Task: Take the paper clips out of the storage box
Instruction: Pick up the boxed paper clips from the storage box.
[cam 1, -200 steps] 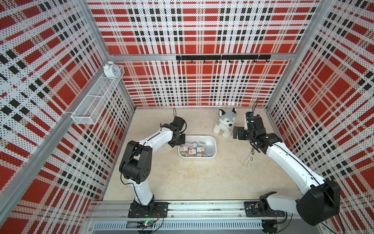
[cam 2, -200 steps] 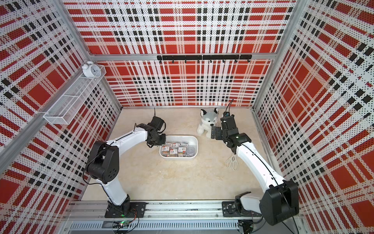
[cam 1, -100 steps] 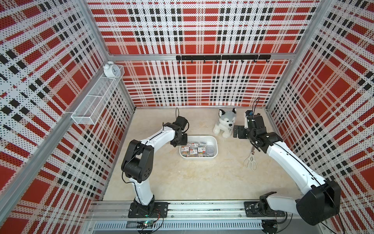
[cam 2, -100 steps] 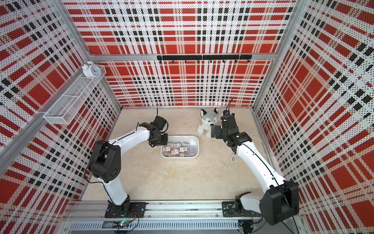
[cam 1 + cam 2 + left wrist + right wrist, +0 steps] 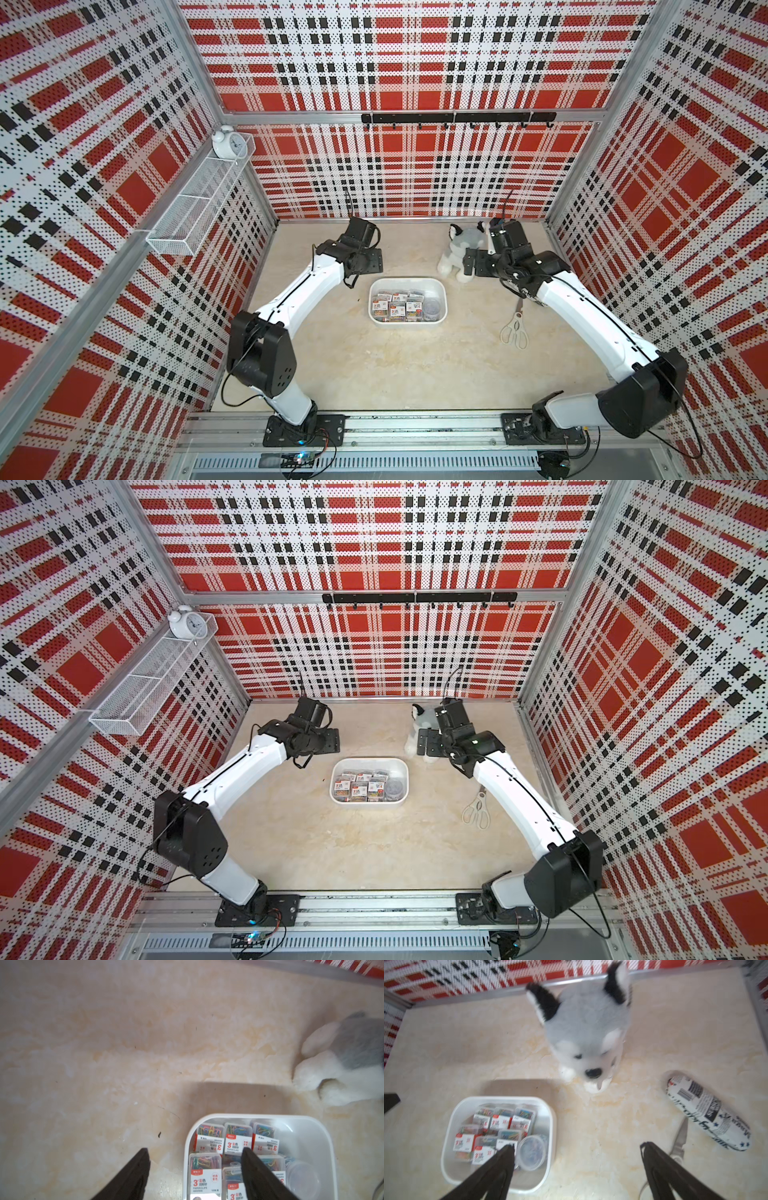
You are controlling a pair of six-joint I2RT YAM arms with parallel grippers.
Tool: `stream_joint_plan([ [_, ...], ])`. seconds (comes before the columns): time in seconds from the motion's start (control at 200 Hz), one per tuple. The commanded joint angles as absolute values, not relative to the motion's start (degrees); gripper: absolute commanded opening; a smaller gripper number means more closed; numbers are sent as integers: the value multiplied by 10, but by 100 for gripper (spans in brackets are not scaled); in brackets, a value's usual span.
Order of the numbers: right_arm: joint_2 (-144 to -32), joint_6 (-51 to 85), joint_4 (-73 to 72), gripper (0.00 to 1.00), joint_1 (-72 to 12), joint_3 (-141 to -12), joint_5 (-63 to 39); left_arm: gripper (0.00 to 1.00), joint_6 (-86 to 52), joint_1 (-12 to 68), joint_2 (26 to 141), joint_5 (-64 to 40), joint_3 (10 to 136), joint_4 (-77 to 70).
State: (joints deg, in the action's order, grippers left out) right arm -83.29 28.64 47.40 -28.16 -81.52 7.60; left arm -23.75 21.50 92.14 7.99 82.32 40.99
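Left pincer (image 5: 195, 1152) opened, off storage box (image 5: 307, 1142); right arm (image 5: 582, 316) hides scissors (image 5: 514, 332) tips.

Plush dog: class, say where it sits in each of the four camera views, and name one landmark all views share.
Top view: dog at the back, right of centre.
Top view: dog again back, right of centre.
Left wrist: dog cut by the frame edge, past the box, blurred.
Right wrist: dog mid-frame, beyond the box.
Shared landmark: the box near the dog.
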Motion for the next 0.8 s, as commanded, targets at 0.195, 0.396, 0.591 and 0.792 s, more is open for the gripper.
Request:
stream_joint_plan([
  [0.195, -970, 437, 666, 86, -401, -926, 43, 69, -253, 146, 845, 54, 709, 288],
  [0.396, -1043, 425, 688, 80, -413, -953, 45, 70, -242, 157, 832, 43, 671, 275],
  [0.591, -1087, 375, 690, 78, -412, -977, 29, 70, -240, 146, 818, 42, 647, 271],
  [0.792, -1126, 331, 692, 83, -412, -995, 12, 71, -241, 146, 820, 37, 644, 271],
])
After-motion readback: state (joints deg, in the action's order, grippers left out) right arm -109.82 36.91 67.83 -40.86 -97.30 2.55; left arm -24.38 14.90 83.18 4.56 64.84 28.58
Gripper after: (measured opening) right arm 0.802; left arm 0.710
